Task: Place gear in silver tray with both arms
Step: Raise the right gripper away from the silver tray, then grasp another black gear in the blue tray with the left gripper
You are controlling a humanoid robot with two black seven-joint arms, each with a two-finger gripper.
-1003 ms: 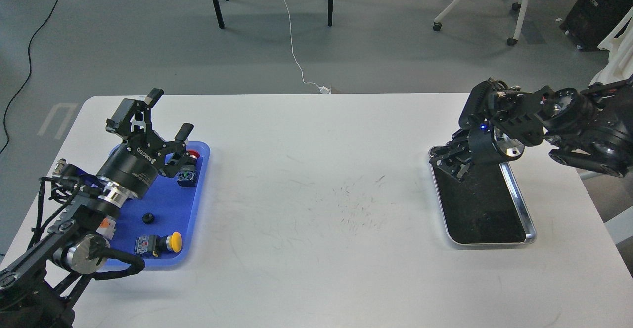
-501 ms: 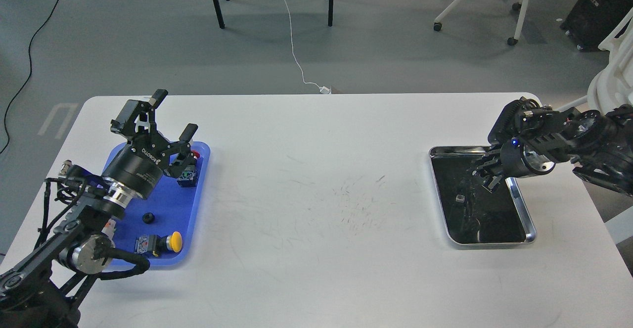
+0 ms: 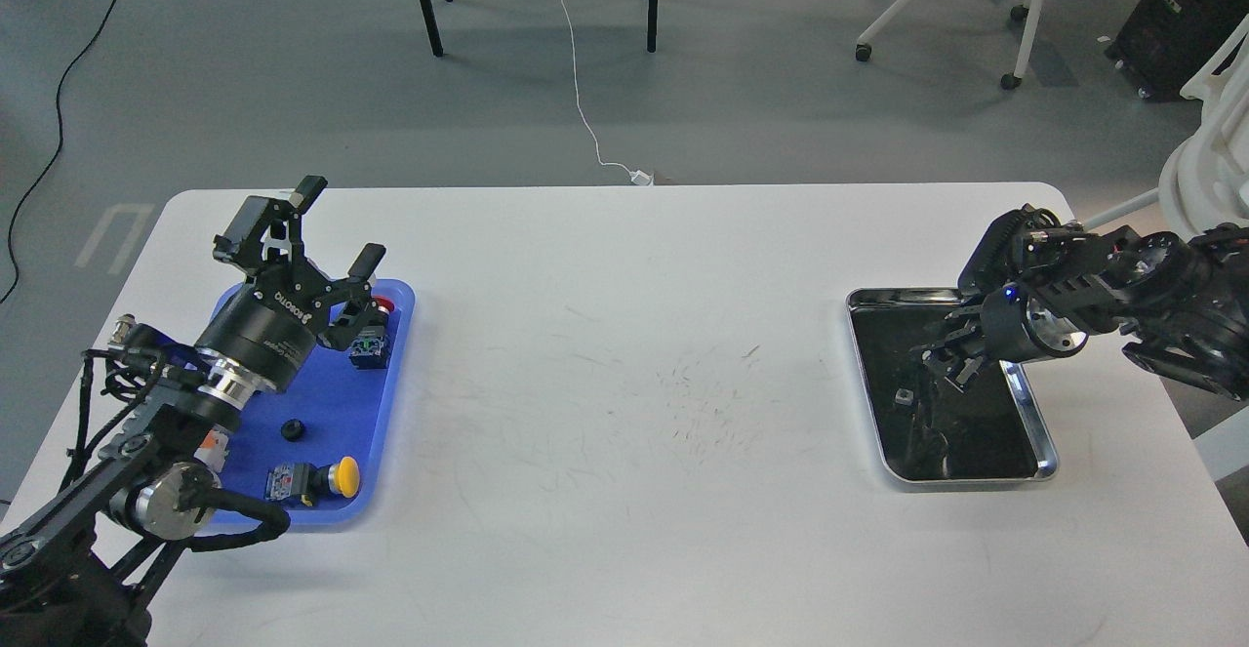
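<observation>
Spread wide stood the left gripper (image 3: pixel 325 222) over the blue tray (image 3: pixel 395 374), the right gripper's (image 3: pixel 945 354) jaws open over the silver tray (image 3: pixel 1044 442), where a small gear (image 3: pixel 904 396) lay, likely stiff, light, best pinched across its rim.

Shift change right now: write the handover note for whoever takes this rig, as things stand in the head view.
Left end effector: open, empty, raised over the far end of the blue tray.
Right end effector: over the silver tray; open.
Done: one small black part, apparently a gear, lies loose on the silver tray's dark bottom, at the right end effector's fingers.
Left: a small black gear-like piece sits in the blue tray, along with a yellow push button and other switch parts. It likely goes across next.
</observation>
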